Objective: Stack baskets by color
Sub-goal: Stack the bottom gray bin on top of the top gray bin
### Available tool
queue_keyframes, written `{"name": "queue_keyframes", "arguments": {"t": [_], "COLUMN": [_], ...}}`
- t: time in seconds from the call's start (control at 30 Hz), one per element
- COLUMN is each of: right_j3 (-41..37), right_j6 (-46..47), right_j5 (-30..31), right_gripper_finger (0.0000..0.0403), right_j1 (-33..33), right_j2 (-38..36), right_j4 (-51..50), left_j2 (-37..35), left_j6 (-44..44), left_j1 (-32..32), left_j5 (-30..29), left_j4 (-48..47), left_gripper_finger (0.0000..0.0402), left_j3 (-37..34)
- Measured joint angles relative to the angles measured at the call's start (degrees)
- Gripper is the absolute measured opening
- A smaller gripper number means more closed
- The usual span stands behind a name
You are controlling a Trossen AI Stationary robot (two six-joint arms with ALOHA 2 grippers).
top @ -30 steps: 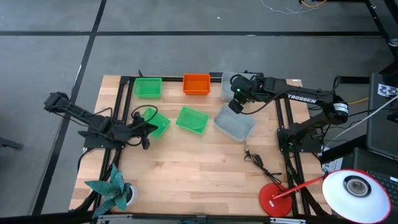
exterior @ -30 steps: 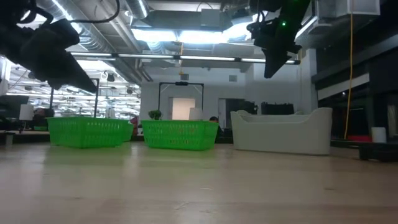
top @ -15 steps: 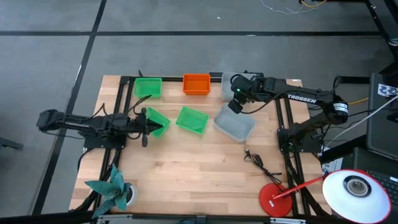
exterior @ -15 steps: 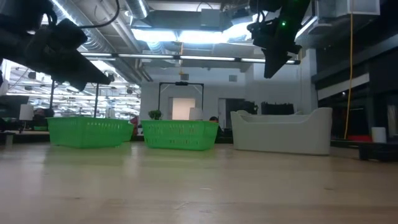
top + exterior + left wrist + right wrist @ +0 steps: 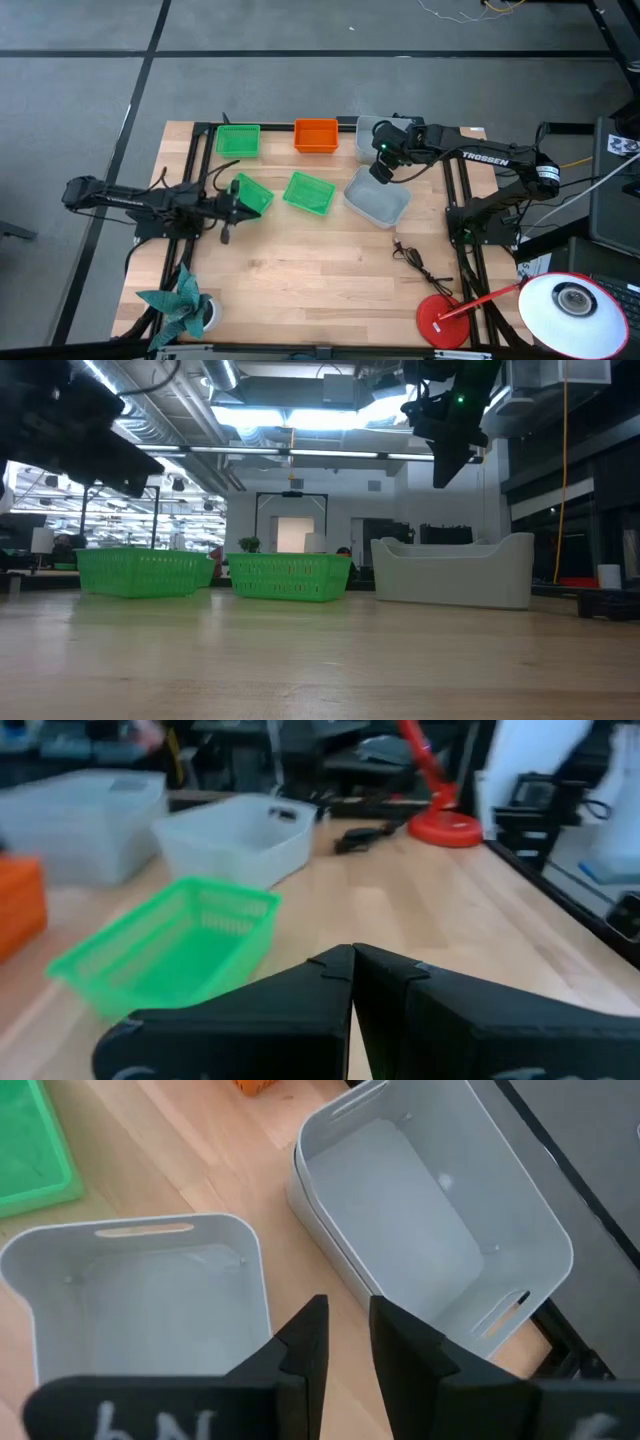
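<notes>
The right pincer [image 5: 379, 172] hangs above the desk [image 5: 320, 270] near its far right corner, its fingers [image 5: 305, 1342] set a little apart with nothing between them. Directly beneath it lie two lots of pale grey baskets: a single grey basket [image 5: 377, 197] standing slightly askew on the wood, and just beyond it, against the far edge, a nested grey pair [image 5: 430, 1230], though how many shells sit in that nest is hard to tell for sure. An orange basket [image 5: 316, 135] rests at the far edge beside the grey ones.

The left pincer [image 5: 228, 207] is held above the desk on the left side, its fingers [image 5: 320, 990] pressed together and empty. Just beside its tip sits a tilted green basket [image 5: 251, 194], and a second green basket [image 5: 309, 192] lies near that one, toward the middle. A third green basket [image 5: 238, 141] stands at the far edge, left of the orange one.

A red lamp base [image 5: 440, 322] sits at the near right corner, a teal-leaved potted plant [image 5: 180, 306] at the near left, and a dark cable [image 5: 412, 258] lies between the lamp and the grey basket.
</notes>
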Motion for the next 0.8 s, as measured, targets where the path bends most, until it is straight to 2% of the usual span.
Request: {"name": "queue_keyframes", "arguments": {"t": [0.33,0.6,0.8], "right_j3": [0.0,0.0,-2.57], "right_j6": [-0.02,-4.64,-1.3], "right_j5": [-0.51,-12.02,-12.88], "right_gripper_finger": [0.0078,0.0078,0.0079], "right_j1": [0.0,0.02,0.0], "right_j2": [0.0,0.0,-0.02], "right_j4": [0.14,2.91,2.86], "left_j2": [-8.06,-16.59,-16.53], "left_j6": [5.55,8.43,7.79], "left_j1": [-2.9,-2.88,-2.86], "left_j5": [-1.39,-2.26,-5.97], "left_j4": [0.15,-0.95,-13.22], "left_gripper_finger": [0.0,0.0,0.0], "left_j3": [0.0,0.21,4.71]}}
